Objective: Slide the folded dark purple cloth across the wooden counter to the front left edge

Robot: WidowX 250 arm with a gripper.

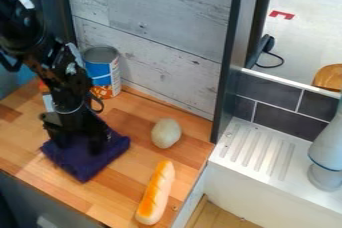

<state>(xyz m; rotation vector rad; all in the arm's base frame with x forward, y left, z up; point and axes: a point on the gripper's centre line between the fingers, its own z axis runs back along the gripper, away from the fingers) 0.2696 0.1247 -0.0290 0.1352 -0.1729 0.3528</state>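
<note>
While gripper (78, 144) hangs at purple cloth (83, 164), fingers spread wide, holding nothing, pale oval lump (165, 133) lies near bread (156, 192).

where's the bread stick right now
In the camera view, the bread stick lies near the counter's front right edge, just below the pale, roundish object.
</note>
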